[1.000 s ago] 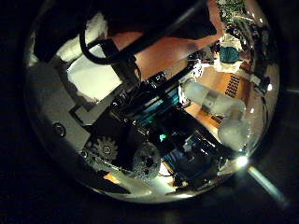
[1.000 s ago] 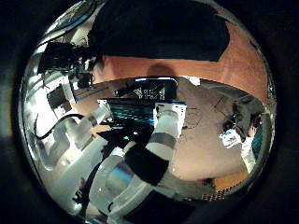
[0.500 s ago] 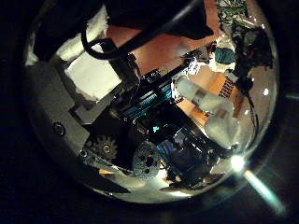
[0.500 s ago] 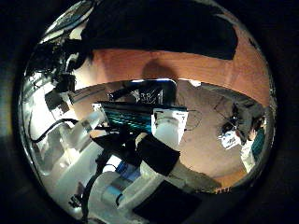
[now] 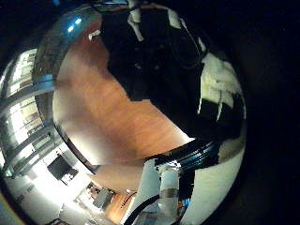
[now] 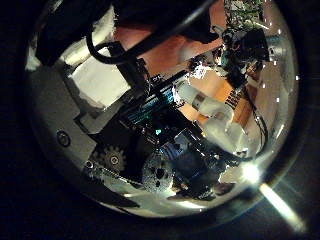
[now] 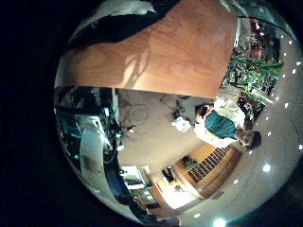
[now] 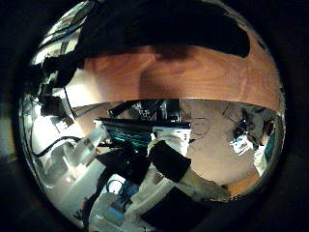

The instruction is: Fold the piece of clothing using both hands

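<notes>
A dark piece of clothing lies spread on the wooden table, close to the right palm. My right hand shows a relaxed finger with nothing in it. The right little finger side view shows the same table with the cloth's edge beyond it. In the left little finger side view the clothing lies on the table, and my left hand's fingers hang spread beside it, holding nothing. The left thumb side view shows my left hand and a strip of cloth.
A white arm crosses the left thumb side view near that palm. Another white arm segment stands at the table's edge in the left little finger side view. A pale flat panel lies beside the table.
The right palm camera has tilted, so the table and the cloth fill more of its view. In the left thumb side view the white arm has shifted across the picture. No cloth was taken hold of.
</notes>
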Tool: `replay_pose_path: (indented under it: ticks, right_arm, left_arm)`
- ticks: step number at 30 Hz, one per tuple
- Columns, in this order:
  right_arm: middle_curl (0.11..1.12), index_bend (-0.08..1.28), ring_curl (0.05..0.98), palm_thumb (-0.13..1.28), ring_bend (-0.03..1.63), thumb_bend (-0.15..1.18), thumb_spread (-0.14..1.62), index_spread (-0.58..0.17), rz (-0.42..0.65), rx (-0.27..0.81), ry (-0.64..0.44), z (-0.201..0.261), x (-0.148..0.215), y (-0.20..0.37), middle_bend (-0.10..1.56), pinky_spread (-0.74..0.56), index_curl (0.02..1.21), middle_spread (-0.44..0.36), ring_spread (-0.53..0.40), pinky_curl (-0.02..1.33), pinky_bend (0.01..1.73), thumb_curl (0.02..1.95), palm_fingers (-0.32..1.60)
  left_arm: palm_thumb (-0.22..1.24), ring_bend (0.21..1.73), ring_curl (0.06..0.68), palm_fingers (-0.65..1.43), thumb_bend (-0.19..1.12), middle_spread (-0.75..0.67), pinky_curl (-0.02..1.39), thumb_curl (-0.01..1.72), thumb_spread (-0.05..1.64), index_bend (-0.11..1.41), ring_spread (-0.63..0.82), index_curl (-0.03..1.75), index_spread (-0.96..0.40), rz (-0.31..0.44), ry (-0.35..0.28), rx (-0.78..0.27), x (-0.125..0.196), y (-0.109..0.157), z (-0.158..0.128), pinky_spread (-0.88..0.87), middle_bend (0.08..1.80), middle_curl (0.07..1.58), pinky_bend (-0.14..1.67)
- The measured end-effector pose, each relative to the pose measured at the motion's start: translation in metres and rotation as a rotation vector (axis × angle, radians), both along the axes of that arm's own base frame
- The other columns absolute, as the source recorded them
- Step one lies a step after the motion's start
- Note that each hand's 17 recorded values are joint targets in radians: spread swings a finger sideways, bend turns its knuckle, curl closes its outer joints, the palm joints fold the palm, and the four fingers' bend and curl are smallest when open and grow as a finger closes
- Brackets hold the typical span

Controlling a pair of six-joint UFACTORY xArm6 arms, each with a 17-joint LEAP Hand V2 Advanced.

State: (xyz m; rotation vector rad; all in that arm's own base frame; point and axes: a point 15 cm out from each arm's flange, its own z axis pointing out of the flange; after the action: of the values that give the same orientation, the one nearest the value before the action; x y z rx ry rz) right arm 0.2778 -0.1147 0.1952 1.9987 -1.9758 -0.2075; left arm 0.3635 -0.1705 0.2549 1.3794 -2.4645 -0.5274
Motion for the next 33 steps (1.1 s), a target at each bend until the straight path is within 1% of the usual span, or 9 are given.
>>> replay_pose_path:
  ticks: [7,18,21,22,24,27,28,30,33]
  right_arm:
    - [0.38,0.16,0.224,0.49,0.61,-0.02,1.12,-0.324,-0.02,-0.003,-0.044,-0.012,0.017,-0.014,0.3,0.34,0.29,-0.058,0.032,0.18,0.61,0.29,0.18]
    - [0.37,0.19,0.223,0.51,0.57,-0.02,1.11,-0.337,-0.019,0.0,-0.044,-0.017,0.029,-0.016,0.27,0.34,0.32,-0.08,0.018,0.18,0.56,0.3,0.22]
    - [0.37,0.18,0.229,0.55,0.61,-0.01,1.1,-0.343,-0.02,0.003,-0.027,-0.022,0.033,-0.017,0.27,0.32,0.32,-0.09,-0.025,0.17,0.54,0.31,0.3]
    - [0.37,0.18,0.233,0.57,0.63,-0.01,1.11,-0.342,-0.022,0.003,-0.021,-0.022,0.035,-0.018,0.26,0.28,0.32,-0.093,-0.047,0.17,0.56,0.31,0.34]
    - [0.37,0.16,0.26,0.63,0.74,0.0,1.1,-0.351,-0.023,0.0,-0.02,-0.021,0.04,-0.02,0.25,0.15,0.32,-0.127,-0.135,0.18,0.64,0.32,0.54]
    - [0.4,0.14,0.304,0.71,0.92,0.01,1.09,-0.394,-0.025,-0.002,-0.026,-0.021,0.043,-0.021,0.34,-0.18,0.29,-0.222,-0.251,0.22,0.9,0.34,1.01]
    - [0.45,0.24,0.325,0.74,0.95,0.01,1.09,-0.415,-0.026,-0.004,-0.035,-0.02,0.045,-0.021,0.45,-0.24,0.33,-0.245,-0.259,0.24,0.92,0.34,1.25]
    - [0.53,0.43,0.386,0.77,1.01,0.01,1.1,-0.43,-0.026,-0.006,-0.045,-0.018,0.046,-0.022,0.64,-0.27,0.42,-0.26,-0.258,0.3,0.98,0.35,1.39]
    - [0.63,0.65,0.449,0.78,1.11,0.0,1.17,-0.427,-0.016,-0.01,-0.098,-0.012,0.056,-0.022,0.86,-0.27,0.54,-0.254,-0.252,0.36,1.11,0.34,1.38]
  left_arm:
    - [0.8,1.46,0.508,1.11,-0.02,-0.49,0.69,0.64,1.01,0.53,-0.41,1.24,-0.73,0.003,0.017,0.002,-0.002,0.005,0.001,-0.55,1.16,0.91,1.26]
    - [0.8,1.45,0.507,1.11,-0.02,-0.49,0.69,0.64,1.02,0.48,-0.41,1.3,-0.75,0.018,0.007,-0.011,0.0,0.012,0.009,-0.56,1.15,0.91,1.25]
    - [0.8,1.45,0.507,1.12,-0.02,-0.49,0.69,0.64,1.02,0.47,-0.41,1.31,-0.76,0.025,0.002,-0.014,-0.001,0.015,0.014,-0.56,1.14,0.91,1.25]
    - [0.8,1.45,0.508,1.12,-0.02,-0.49,0.69,0.64,1.02,0.47,-0.41,1.31,-0.76,0.026,0.0,-0.015,-0.001,0.016,0.015,-0.56,1.14,0.91,1.25]
    - [0.8,1.45,0.507,1.12,-0.02,-0.49,0.69,0.64,1.02,0.46,-0.41,1.32,-0.76,0.029,-0.006,-0.018,-0.002,0.018,0.02,-0.56,1.14,0.91,1.25]
    - [0.8,1.45,0.507,1.12,-0.02,-0.49,0.69,0.64,1.02,0.46,-0.41,1.33,-0.76,0.034,-0.006,-0.017,-0.003,0.02,0.024,-0.56,1.14,0.91,1.25]
    - [0.79,1.45,0.507,1.12,-0.02,-0.49,0.69,0.64,1.02,0.46,-0.41,1.33,-0.76,0.034,-0.005,-0.017,-0.004,0.021,0.025,-0.56,1.14,0.91,1.25]
    - [0.79,1.45,0.507,1.12,-0.02,-0.49,0.69,0.64,1.02,0.45,-0.42,1.34,-0.76,0.037,-0.003,-0.016,-0.006,0.024,0.028,-0.56,1.14,0.92,1.24]
    - [0.79,1.44,0.507,1.12,-0.02,-0.49,0.69,0.63,1.02,0.45,-0.42,1.34,-0.76,0.037,0.002,-0.019,-0.008,0.027,0.032,-0.56,1.14,0.92,1.24]
